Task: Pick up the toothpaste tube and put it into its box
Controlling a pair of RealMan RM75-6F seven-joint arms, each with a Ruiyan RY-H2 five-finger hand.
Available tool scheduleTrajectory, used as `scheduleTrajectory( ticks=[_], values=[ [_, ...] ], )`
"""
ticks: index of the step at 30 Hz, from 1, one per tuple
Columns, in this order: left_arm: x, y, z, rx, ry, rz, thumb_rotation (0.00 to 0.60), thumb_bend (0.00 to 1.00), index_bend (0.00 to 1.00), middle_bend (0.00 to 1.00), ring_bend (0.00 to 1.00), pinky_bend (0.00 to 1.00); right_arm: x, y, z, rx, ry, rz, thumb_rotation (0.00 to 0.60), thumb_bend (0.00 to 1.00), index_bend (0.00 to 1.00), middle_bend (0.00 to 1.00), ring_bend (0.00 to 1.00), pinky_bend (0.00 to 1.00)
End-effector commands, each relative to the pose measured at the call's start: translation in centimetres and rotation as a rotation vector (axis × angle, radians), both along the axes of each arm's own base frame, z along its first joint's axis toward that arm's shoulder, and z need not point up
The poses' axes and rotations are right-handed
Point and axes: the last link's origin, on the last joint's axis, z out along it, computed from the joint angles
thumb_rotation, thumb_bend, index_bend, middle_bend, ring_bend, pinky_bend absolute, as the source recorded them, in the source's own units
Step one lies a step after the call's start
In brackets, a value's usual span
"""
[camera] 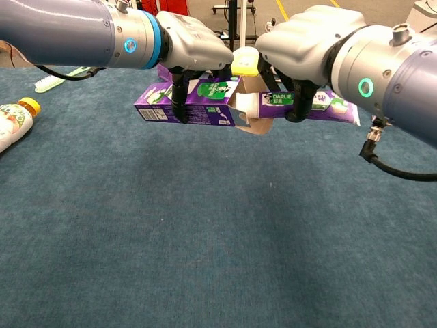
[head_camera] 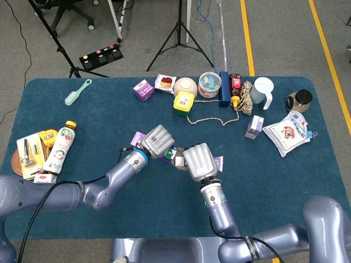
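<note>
1. Blue cloth covers the table point(head_camera: 274, 181), with grey floor, yellow tape lines and a tripod behind it.
2. My left hand point(camera: 194, 42) has its fingers curled down around the purple toothpaste box point(camera: 188, 104), gripping it from above and holding it clear of the cloth, roughly level.
3. From the head view I see only the back of that left hand point(head_camera: 157, 141), with the box mostly hidden under it.
4. My right hand point(camera: 307, 37) has its fingers wrapped tightly around the toothpaste tube point(camera: 304, 106), also lifted off the table.
5. That tube lies level, its white cap end touching the box's open end, where a flap point(camera: 254, 123) hangs down.
6. I cannot tell whether the cap has passed inside the opening.
7. Overhead, the right hand point(head_camera: 199, 162) sits just beside the left, near the table's middle.
8. Far left, a drink bottle point(head_camera: 61, 146) lies on the cloth, well apart from both hands.
</note>
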Motion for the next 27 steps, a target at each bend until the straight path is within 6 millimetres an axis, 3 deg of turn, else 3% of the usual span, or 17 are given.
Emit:
scheduleTrajectory(
  ticks=[1, 11, 27],
  values=[
    [0.2, -0.2, -0.2, -0.001, 0.007, 0.002, 0.600, 0.12, 0.54, 0.52, 0.50, 0.71, 0.2, 0.1, -0.2, -0.004, 0.022, -0.001, 0.600, 0.58, 0.56, 0.61, 0.60, 0.66],
    [0.6, -0.6, -0.8, -0.018, 0.003, 0.024, 0.600, 0.12, 0.54, 0.52, 0.53, 0.73, 0.6, 0.3, -0.8, -0.035, 0.150, -0.050, 0.600, 0.58, 0.56, 0.61, 0.61, 0.67],
    [1.0, -0.8, -1.4, -0.049, -0.029, 0.084, 0.600, 0.12, 0.54, 0.52, 0.54, 0.77, 2.6, 1.2, -1.4, -0.059, 0.165, -0.086, 0.600, 0.59, 0.54, 0.61, 0.61, 0.68]
  ],
)
